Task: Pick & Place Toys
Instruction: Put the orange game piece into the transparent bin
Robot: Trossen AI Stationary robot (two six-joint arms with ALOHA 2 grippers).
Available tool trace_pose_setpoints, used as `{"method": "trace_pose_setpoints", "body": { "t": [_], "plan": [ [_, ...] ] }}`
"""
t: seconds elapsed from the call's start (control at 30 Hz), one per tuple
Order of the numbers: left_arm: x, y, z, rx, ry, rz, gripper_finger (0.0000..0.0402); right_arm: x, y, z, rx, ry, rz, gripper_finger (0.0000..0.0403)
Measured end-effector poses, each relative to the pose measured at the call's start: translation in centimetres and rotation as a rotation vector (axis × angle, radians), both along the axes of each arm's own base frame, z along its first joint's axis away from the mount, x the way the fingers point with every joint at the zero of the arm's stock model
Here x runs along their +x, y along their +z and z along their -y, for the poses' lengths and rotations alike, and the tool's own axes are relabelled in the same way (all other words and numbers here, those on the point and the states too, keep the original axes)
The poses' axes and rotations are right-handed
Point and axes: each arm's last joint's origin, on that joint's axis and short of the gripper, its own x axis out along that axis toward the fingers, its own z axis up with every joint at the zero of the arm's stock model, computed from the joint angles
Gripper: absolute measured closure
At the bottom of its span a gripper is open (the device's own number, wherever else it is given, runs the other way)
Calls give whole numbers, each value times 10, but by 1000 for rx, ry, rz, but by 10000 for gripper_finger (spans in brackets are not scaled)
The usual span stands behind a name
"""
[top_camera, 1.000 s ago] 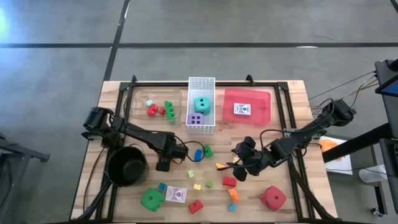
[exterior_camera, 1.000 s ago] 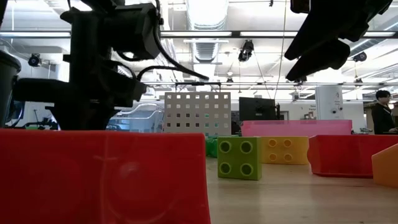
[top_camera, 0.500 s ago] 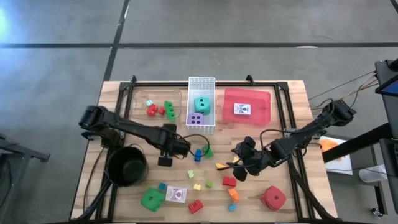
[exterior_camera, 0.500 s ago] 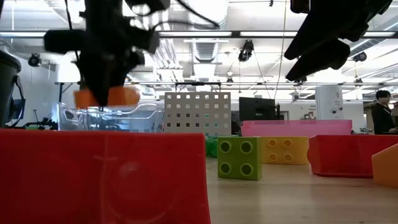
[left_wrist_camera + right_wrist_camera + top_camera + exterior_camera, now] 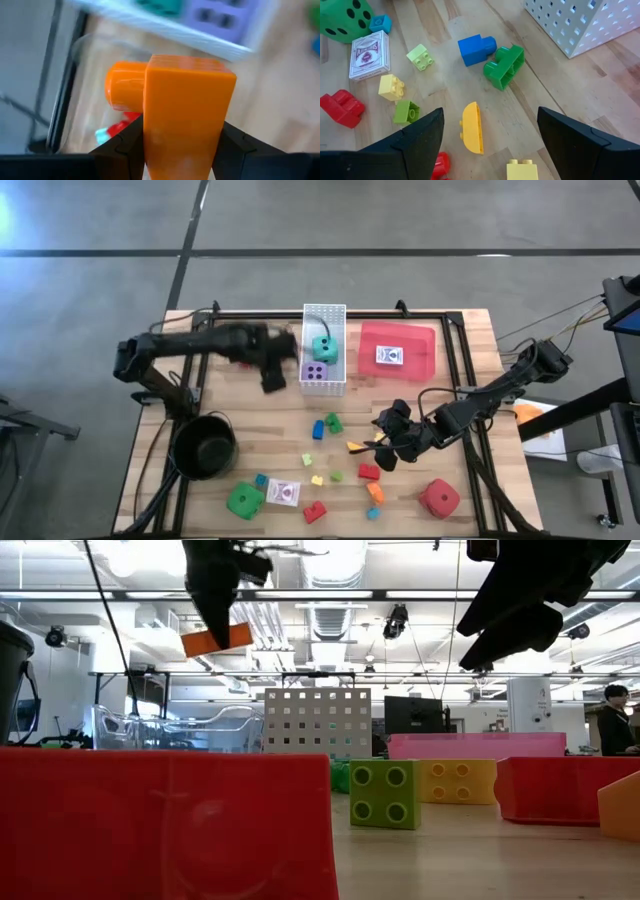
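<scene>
My left gripper (image 5: 272, 378) is up in the air by the clear bin (image 5: 250, 348) at the table's far left, shut on an orange brick (image 5: 185, 105), which also shows high in the low view (image 5: 217, 639). My right gripper (image 5: 385, 448) hovers open at the table's middle right, with a yellow brick (image 5: 471, 127) on the table below it. Blue (image 5: 476, 49) and green (image 5: 505, 66) bricks lie beyond. A green die (image 5: 245, 500), a red die (image 5: 440, 498), a card pack (image 5: 283, 492) and several small bricks lie near the front edge. My left gripper pinches the orange brick by two opposite sides (image 5: 150, 135) between its two fingers. One stud (image 5: 122, 92) of the brick sticks out sideways. The brick hangs below the fingers, slightly tilted and lifted well clear of the table.
A white perforated basket (image 5: 324, 315) at the far middle holds a teal and a purple die. A red tray (image 5: 420, 345) to its right holds a card pack. The clear bin holds red, green and teal bricks. A round black pot (image 5: 205, 448) stands front left.
My left gripper has risen from the table's middle with the orange brick and swung toward the far edge, up to the clear bin. The brick has been lifted clear and carried high. My right arm has kept still.
</scene>
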Motion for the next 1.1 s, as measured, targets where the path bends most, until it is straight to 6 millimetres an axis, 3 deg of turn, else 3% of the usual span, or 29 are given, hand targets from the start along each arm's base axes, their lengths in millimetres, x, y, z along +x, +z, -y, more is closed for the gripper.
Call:
{"method": "trace_pose_setpoints", "body": {
  "t": [0.17, 0.3, 0.47, 0.7, 1.1],
  "plan": [
    [-19, 1, -53, -7, 233, 6, 237, 0, 0, 0, 0, 0, 0, 94],
    [-31, -5, -82, 10, 364, 13, 237, 0, 0, 0, 0, 0, 0, 94],
    [-45, -16, -110, 81, 709, 105, 237, 0, 0, 0, 0, 0, 0, 94],
    [-55, -38, -122, 22, 754, 94, 237, 0, 0, 0, 0, 0, 0, 94],
    [-58, -80, -117, -97, 688, -40, 237, 0, 0, 0, -1, 0, 1, 94]
  ]
}}
